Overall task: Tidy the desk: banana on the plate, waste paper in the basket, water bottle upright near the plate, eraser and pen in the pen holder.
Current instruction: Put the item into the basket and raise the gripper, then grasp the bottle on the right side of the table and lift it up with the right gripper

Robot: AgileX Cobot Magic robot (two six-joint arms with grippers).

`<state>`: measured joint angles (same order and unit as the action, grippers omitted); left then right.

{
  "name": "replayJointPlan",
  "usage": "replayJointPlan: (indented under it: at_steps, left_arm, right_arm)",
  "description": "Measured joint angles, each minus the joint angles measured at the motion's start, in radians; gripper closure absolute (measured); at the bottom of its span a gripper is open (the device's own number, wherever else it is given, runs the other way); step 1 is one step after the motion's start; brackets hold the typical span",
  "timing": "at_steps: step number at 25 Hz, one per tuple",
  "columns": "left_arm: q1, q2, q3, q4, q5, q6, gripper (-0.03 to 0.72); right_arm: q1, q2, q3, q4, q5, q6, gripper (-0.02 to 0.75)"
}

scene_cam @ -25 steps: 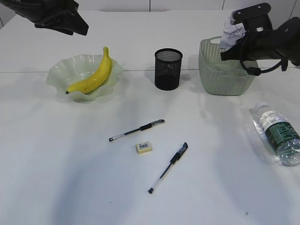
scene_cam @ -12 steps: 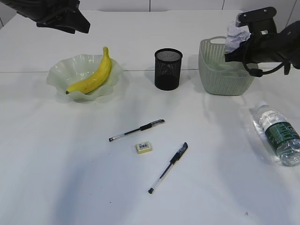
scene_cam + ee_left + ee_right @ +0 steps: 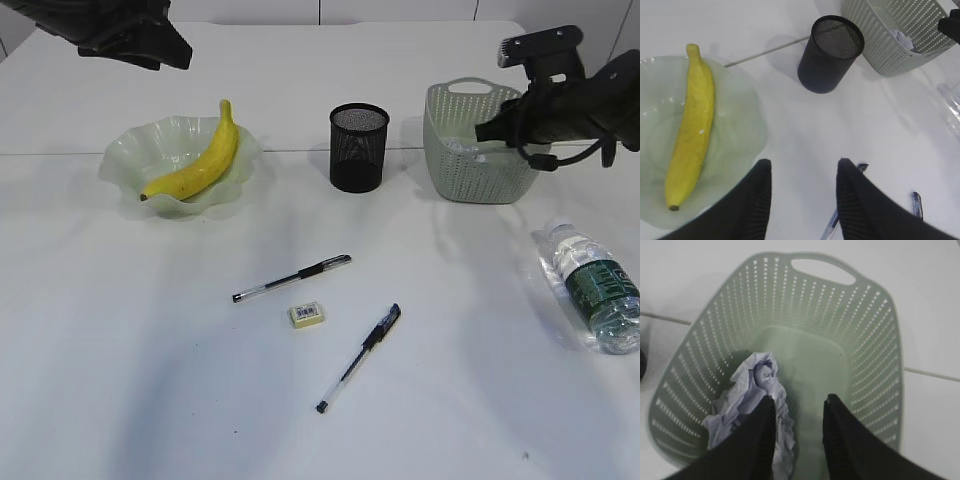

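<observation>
The banana (image 3: 200,160) lies in the pale green plate (image 3: 125,150). My right gripper (image 3: 799,400) hangs open over the sage green basket (image 3: 475,165). The crumpled waste paper (image 3: 747,390) rests on the basket floor, below the left finger. The water bottle (image 3: 595,295) lies on its side at the right. Two pens (image 3: 295,277) (image 3: 362,355) and the eraser (image 3: 306,314) lie mid-desk. The black mesh pen holder (image 3: 359,147) stands upright between plate and basket. My left gripper (image 3: 802,165) is open and empty, high above the plate.
The left arm (image 3: 120,35) hovers at the top left, above the plate. The right arm (image 3: 570,100) reaches over the basket's right rim. A seam in the desk (image 3: 300,152) runs behind the plate and the holder.
The right gripper opened and the waste paper dropped out of it into the basket. The right arm shifted slightly down. The left arm stayed put.
</observation>
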<state>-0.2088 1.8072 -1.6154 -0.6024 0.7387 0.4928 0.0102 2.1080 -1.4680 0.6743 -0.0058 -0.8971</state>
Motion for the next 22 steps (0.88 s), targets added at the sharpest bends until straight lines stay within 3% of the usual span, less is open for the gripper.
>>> replayJointPlan:
  at_steps: [15,19,22]
  left_arm:
    - [0.000,0.000,0.000,-0.002,0.000,0.000,0.391]
    - [0.000,0.000,0.000,-0.006,0.010,0.000,0.393]
    - [0.000,0.000,0.000,-0.012,0.011,0.000,0.393]
  right_arm:
    - [-0.043,-0.189,-0.006,-0.021,0.267,0.013,0.479]
    - [-0.096,-0.234,-0.006,-0.179,0.381,0.154,0.472]
    - [-0.123,-0.251,-0.006,-0.381,0.489,0.347,0.442]
